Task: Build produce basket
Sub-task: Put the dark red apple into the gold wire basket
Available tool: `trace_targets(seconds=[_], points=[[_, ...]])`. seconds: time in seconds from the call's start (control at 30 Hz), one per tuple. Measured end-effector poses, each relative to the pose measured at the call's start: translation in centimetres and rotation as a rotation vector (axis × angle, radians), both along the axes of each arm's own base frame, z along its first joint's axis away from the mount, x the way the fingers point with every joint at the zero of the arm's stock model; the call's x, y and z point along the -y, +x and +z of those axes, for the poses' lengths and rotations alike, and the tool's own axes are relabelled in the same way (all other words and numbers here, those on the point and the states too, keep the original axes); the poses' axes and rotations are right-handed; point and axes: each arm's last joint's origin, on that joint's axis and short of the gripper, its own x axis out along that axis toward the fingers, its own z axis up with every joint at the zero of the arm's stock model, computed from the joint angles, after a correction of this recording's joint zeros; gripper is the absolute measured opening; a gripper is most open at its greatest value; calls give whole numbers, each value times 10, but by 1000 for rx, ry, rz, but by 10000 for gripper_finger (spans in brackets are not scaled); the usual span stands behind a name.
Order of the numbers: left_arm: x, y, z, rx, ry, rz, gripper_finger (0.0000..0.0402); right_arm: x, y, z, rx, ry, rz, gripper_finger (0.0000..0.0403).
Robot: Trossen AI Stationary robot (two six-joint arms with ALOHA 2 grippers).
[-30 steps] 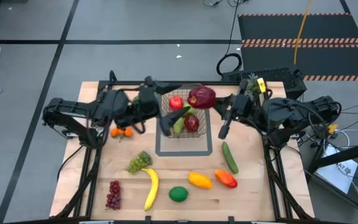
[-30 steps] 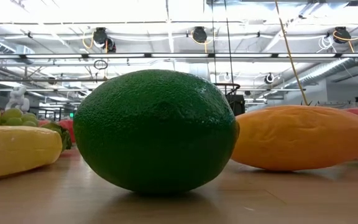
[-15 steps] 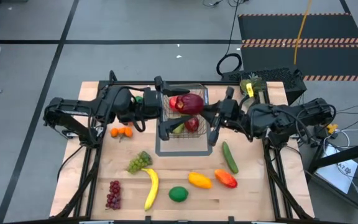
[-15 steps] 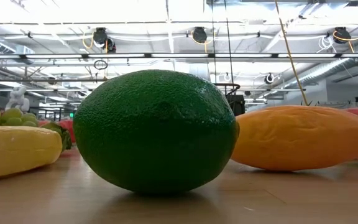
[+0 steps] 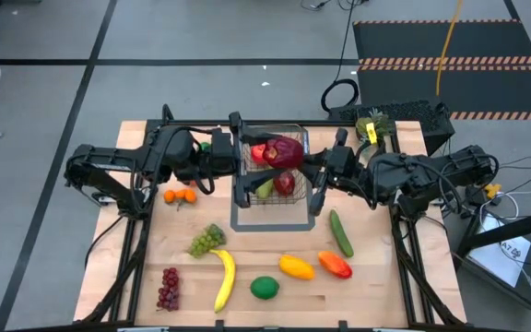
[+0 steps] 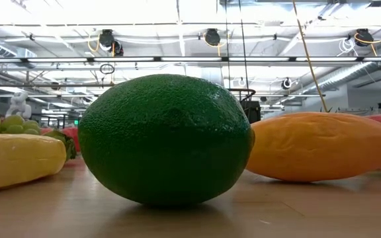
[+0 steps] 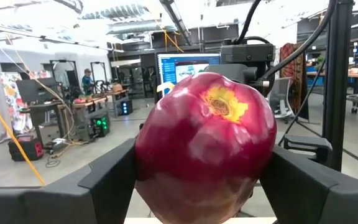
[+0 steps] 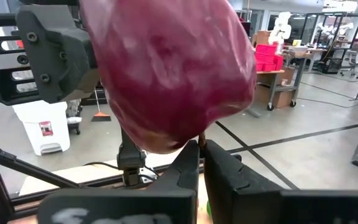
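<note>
A large dark red fruit (image 5: 286, 150) with a yellow spot on one end fills the left wrist view (image 7: 204, 143). It hangs over the grey wire-mesh basket (image 5: 295, 205), between the fingers of my left gripper (image 5: 247, 152). My right gripper (image 5: 313, 184) is at the basket's right side with its fingers shut (image 8: 201, 163), just below the fruit (image 8: 166, 74); they hold it by its stem. In the basket lie a red apple (image 5: 259, 153), a green pear (image 5: 265, 186) and a dark red apple (image 5: 285, 183). My left gripper pinches the dark red fruit by its two opposite sides (image 7: 146, 155), one finger (image 7: 107, 183) on each. The fingers come in level from the table's left. The fruit is lifted clear above the basket, its yellow-spotted end toward the wrist camera.
On the near half of the table lie green grapes (image 5: 207, 240), red grapes (image 5: 169, 288), a banana (image 5: 223, 279), a lime (image 5: 265, 288), a yellow mango (image 5: 296, 267), a red-orange mango (image 5: 336, 265) and a cucumber (image 5: 340, 232). Small oranges (image 5: 181, 195) lie under the left arm.
The dark red fruit has come down and a little toward the table's left, from above the basket's right rim to over its middle, carried in my right gripper. My right gripper has moved with it toward the left, closer to the basket. Both have kept still over the last half second.
</note>
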Motion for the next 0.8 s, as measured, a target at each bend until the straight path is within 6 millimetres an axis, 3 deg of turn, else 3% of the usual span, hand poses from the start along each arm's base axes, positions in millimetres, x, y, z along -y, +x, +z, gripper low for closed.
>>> trace_targets(seconds=[0.17, 0.6, 0.8], points=[[0, 0, 1, 13, -39, -7, 313, -1, 0, 4, 41, 14, 0, 36], [-22, -23, 18, 96, -314, -5, 301, -11, -21, 1, 14, 191, 42, 260], [-51, -38, 18, 57, -537, 59, 304, -21, -31, -9, -70, 258, 63, 294]])
